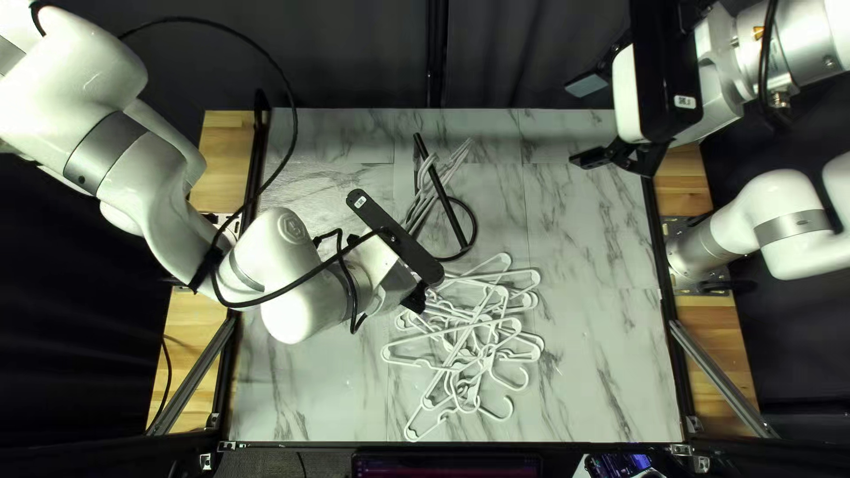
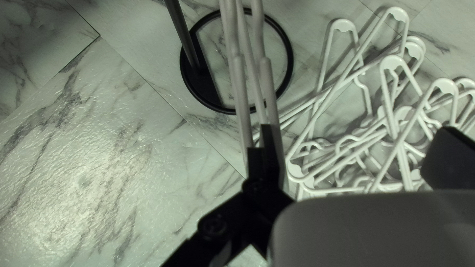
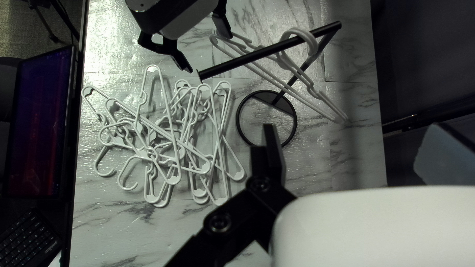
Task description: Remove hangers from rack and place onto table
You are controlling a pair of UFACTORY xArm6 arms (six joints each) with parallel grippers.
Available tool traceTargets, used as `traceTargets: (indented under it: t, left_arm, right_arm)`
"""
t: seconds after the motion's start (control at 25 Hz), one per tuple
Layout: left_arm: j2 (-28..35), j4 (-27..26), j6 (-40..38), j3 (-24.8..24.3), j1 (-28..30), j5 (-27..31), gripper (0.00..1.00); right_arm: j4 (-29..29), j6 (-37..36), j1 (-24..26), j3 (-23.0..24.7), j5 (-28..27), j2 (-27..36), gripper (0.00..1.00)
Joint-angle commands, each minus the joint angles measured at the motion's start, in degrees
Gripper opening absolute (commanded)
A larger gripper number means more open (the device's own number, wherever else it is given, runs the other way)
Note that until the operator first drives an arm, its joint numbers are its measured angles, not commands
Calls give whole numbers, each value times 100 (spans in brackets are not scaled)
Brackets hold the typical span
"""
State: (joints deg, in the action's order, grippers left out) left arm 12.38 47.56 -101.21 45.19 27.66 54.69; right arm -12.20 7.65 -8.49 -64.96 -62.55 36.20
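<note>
My L hand [image 1: 414, 300] is spread wide, nr the ctr of the frame in the top left view, just above the loose hangers [image 1: 485, 326]. Per the left wrist view, one finger overlaps the low ends of the hung hangers [image 2: 241, 84] (can't tell if it's touching), & nothing's gripped. My R hand [image 1: 580, 122] is wide too, w/ nothing btwn its fingers, up in the upper right of the frame.

The rack [image 1: 437, 188] stands upper ctr of the frame, w/ a few white hangers still on its bar. The loose ones lie in a tangled pile on the worktop [image 1: 611, 354], lower ctr, hooks & corners crossing every which way (quite a knot, tbh).
</note>
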Motion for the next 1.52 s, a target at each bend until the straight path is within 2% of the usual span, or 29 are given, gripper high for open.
traceTargets:
  t: [0.04,0.28,0.36,0.4,0.44,0.48,0.52,1.08,1.52]
  left_arm:
    - [18,11,-3,-50,-13,9,100]
    - [41,34,-23,-112,-5,69,100]
    - [37,44,-27,-118,3,96,94]
    - [36,49,-31,-121,5,105,76]
    - [31,61,-40,-124,11,122,66]
    - [32,66,-39,-124,17,134,9]
    - [37,69,-30,-125,23,144,0]
    - [194,19,258,-29,137,300,0]
    - [137,-225,602,550,832,817,0]
  right_arm:
    - [0,0,0,0,0,0,100]
    - [0,0,0,0,0,0,100]
    - [0,0,0,0,0,0,100]
    - [0,0,0,0,0,0,100]
    - [0,0,0,0,0,0,100]
    - [0,0,0,0,0,0,100]
    - [0,0,0,0,0,0,100]
    - [0,0,0,0,0,0,100]
    - [0,0,0,0,0,0,100]
